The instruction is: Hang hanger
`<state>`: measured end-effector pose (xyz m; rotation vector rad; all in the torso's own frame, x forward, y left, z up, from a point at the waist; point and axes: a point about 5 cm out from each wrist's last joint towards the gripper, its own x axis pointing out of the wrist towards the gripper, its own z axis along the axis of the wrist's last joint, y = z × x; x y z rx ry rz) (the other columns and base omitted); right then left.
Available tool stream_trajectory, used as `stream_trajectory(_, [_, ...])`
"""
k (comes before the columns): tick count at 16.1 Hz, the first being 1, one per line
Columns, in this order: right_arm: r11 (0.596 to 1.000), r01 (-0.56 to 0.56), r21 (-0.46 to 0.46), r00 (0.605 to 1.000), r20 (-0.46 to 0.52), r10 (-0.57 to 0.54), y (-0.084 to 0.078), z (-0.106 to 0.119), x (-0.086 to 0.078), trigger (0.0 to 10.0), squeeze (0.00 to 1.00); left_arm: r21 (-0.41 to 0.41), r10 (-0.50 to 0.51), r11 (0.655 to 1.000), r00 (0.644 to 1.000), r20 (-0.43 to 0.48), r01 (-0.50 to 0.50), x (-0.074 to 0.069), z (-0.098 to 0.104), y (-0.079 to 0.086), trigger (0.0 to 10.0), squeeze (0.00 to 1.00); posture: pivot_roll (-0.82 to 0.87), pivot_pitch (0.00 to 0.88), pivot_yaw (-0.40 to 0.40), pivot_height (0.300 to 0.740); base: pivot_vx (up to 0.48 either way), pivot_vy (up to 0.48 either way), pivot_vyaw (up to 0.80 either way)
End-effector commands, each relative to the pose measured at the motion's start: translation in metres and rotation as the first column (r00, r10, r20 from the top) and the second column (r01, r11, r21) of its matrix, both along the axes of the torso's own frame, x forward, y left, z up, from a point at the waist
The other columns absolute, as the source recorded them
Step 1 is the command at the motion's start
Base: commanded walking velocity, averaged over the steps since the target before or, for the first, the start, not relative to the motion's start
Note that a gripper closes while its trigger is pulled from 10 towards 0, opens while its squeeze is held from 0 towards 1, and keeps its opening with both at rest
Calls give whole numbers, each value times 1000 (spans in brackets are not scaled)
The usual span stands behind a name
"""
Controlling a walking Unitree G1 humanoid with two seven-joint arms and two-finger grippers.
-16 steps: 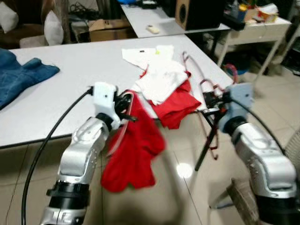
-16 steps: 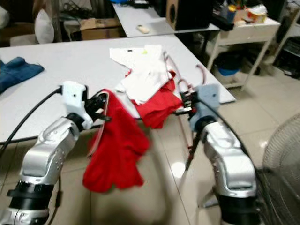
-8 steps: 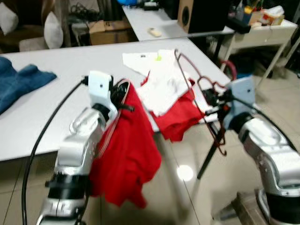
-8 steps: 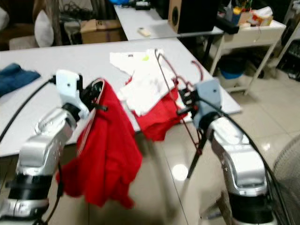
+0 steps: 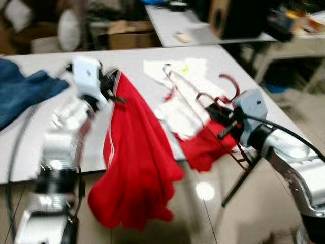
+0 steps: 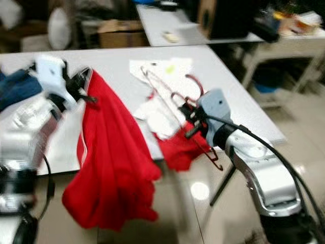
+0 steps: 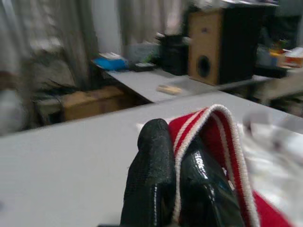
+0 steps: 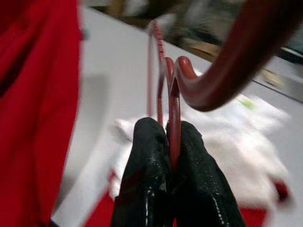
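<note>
Head views: the left claw (image 5: 109, 86) is raised over the table (image 5: 61, 127) and pinches the collar of a red garment (image 5: 134, 157), which hangs past the table edge toward the floor. The right claw (image 5: 219, 116) holds a dark red hanger (image 5: 203, 101) above a heap of white cloth (image 5: 177, 107) and red cloth (image 5: 205, 147). The frames are blurred, so the hanger's lower wire may be snagged in that heap. If so, lifting could drag the heap off the table. A blue cloth (image 5: 23, 91) lies at the far left, well apart.

Left wrist view: the fingers (image 7: 156, 175) are closed tight on the striped collar edge (image 7: 222, 127). The grip takes only the trim, so the garment's weight could pull it free.

Right wrist view: the fingers (image 8: 151, 179) are clamped on the hanger's neck just under its hook (image 8: 227, 71). The thin wire could twist in that grip when threaded into the collar.
</note>
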<state>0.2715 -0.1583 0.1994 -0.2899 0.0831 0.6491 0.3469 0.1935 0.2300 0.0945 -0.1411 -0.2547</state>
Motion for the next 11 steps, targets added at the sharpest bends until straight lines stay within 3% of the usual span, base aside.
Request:
stream_trajectory(1, [997, -76, 18, 997, 12, 76, 9, 4, -5, 10000, 0, -13, 30, 999, 996, 80, -29, 1, 20, 13, 10000, 0, -58, 0, -4, 740, 394, 0, 0])
stream_trajectory(4, [986, -167, -8, 986, -3, 167, -3, 12, -13, 10000, 0, -23, -66, 997, 996, 60, 67, 10, 25, 0, 10000, 0, -54, 0, 2, 740, 394, 0, 0])
stream_trajectory(6, [942, -330, -62, 943, -64, 326, -18, 22, -37, 10000, 0, -16, -165, 986, 986, 31, 165, 20, 20, -23, 10000, 0, -71, 0, 19, 740, 369, 0, 0])
stream_trajectory(11, [910, -405, -91, 913, -88, 398, -33, 41, -52, 10000, 0, 10, -264, 964, 964, 1, 264, 33, 20, -50, 10000, 0, -86, 0, 26, 740, 279, 0, 0])
